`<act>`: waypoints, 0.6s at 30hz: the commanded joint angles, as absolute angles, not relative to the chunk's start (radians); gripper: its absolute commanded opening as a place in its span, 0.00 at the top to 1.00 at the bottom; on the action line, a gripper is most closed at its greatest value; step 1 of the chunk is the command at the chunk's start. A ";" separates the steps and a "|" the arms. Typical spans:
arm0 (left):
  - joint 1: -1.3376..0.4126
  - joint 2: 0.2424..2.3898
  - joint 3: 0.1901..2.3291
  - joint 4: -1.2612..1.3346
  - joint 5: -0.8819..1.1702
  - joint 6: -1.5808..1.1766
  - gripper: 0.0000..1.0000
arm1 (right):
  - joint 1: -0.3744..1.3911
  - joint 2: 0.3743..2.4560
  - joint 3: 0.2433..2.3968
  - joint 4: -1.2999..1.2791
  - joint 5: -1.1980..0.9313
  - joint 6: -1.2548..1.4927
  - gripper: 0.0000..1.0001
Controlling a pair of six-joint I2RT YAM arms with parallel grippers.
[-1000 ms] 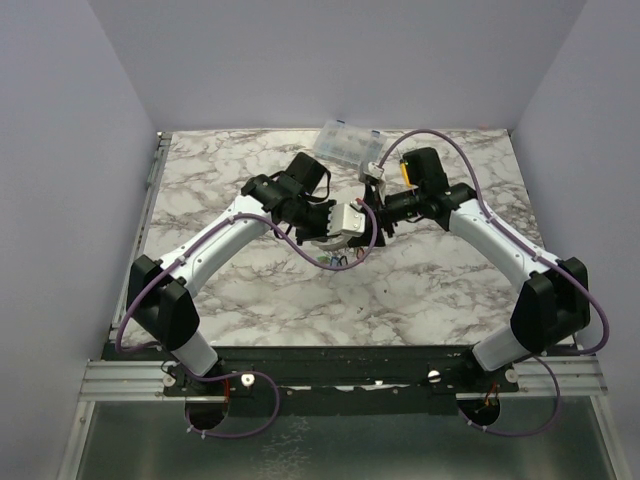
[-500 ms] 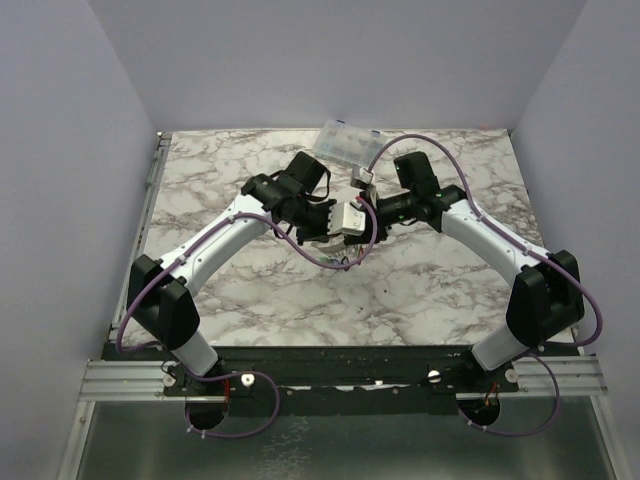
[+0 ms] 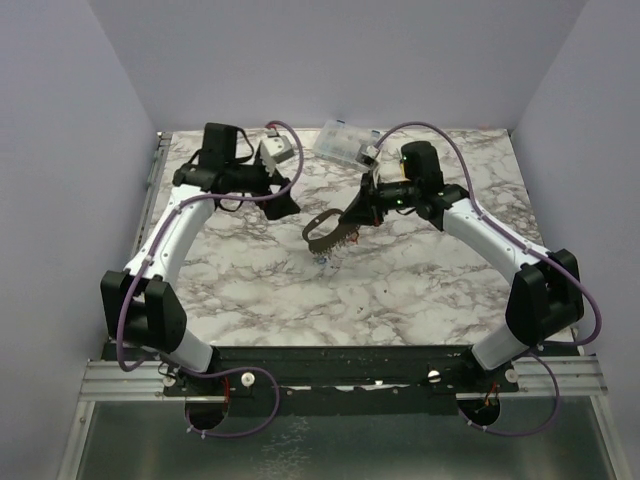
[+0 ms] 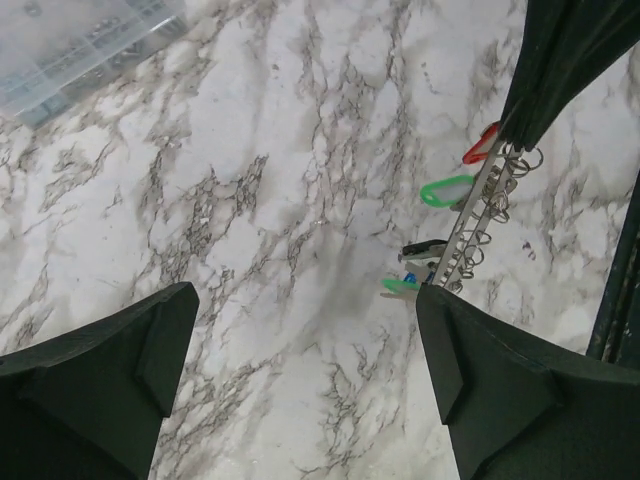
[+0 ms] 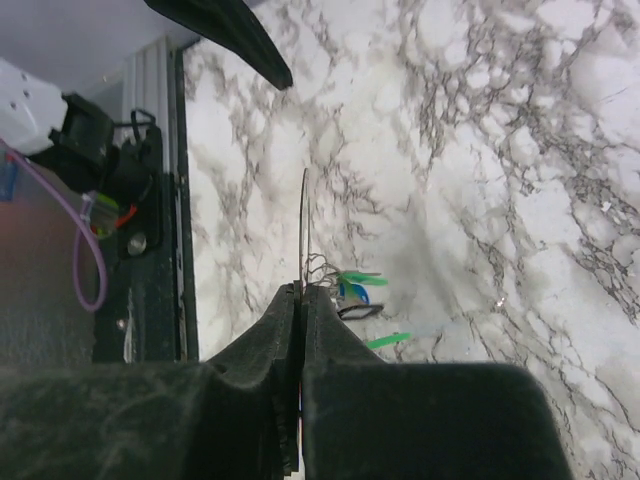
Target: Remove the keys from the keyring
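**Over the table (image 3: 430, 290) — keyring (image 3: 322, 232) pinched, keys (image 4: 447, 190) not yet off**

My right claw (image 3: 352, 214) is clamped on the edge of the keyring and seems to hold it off the surface, with the keys dangling beneath in a bunch. None looks freed. My left claw (image 4: 305, 300) hangs apart and empty, off to the left of the keyring. Next, I reckon, the left must come in, pinch one key and work it round to the opening.

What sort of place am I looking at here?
Probably a robot test booth: plain walls box in a marble-patterned table, and two cabled arms are bolted to a metal rail.
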State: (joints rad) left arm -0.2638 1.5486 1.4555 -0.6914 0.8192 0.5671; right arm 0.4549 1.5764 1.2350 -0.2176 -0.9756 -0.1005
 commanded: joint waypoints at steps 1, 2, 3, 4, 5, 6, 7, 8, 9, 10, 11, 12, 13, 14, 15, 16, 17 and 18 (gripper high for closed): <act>-0.176 1.414 1.296 -0.286 1.054 0.170 0.01 | 0.405 1.556 1.280 0.038 -1.057 0.159 0.99; -0.170 1.395 1.252 -0.217 1.059 0.106 0.01 | 0.398 1.559 1.282 0.080 -1.065 0.206 0.99; -0.166 1.380 1.216 -0.161 1.058 0.056 0.01 | 0.389 1.561 1.283 0.131 -1.071 0.257 0.99; -0.166 1.368 1.190 -0.123 1.055 0.010 0.01 | 0.380 1.561 1.280 0.183 -1.081 0.314 0.99; -0.166 1.359 1.167 -0.096 1.059 -0.023 0.01 | 0.373 1.565 1.276 0.250 -1.096 0.376 0.99; -0.167 1.353 1.149 -0.066 1.064 -0.053 0.01 | 0.365 1.567 1.271 0.334 -1.110 0.440 1.00; -0.166 1.347 1.127 -0.027 1.067 -0.097 0.01 | 0.359 1.568 1.265 0.396 -1.116 0.497 0.99; -0.165 1.340 1.102 0.036 1.073 -0.158 0.01 | 0.354 1.569 1.259 0.446 -1.122 0.544 0.99; -0.164 1.333 1.071 0.127 1.082 -0.238 0.01 | 0.352 1.571 1.254 0.494 -1.129 0.584 0.99; -0.161 1.326 1.031 0.240 1.090 -0.344 0.01 | 0.351 1.572 1.249 0.537 -1.137 0.621 1.00; -0.160 1.324 0.995 0.365 1.092 -0.442 0.01 | 0.351 1.574 1.242 0.580 -1.143 0.654 0.99; -0.160 1.327 0.964 0.461 1.090 -0.533 0.01 | 0.351 1.574 1.232 0.623 -1.150 0.684 0.99; -0.159 1.335 0.945 0.535 1.093 -0.598 0.03 | 0.350 1.574 1.221 0.675 -1.154 0.723 0.99; -0.159 1.346 0.934 0.584 1.097 -0.640 0.05 | 0.351 1.574 1.210 0.718 -1.156 0.756 0.99; -0.158 1.351 0.932 0.615 1.096 -0.668 0.07 | 0.351 1.573 1.200 0.748 -1.159 0.790 0.99; -0.158 1.352 0.927 0.637 1.094 -0.682 0.10 | 0.351 1.571 1.193 0.774 -1.163 0.807 0.99; -0.159 1.349 0.922 0.654 1.090 -0.691 0.13 | 0.351 1.569 1.185 0.798 -1.163 0.823 0.99; -0.159 1.344 0.915 0.676 1.084 -0.701 0.16 | 0.351 1.567 1.177 0.819 -1.164 0.837 0.99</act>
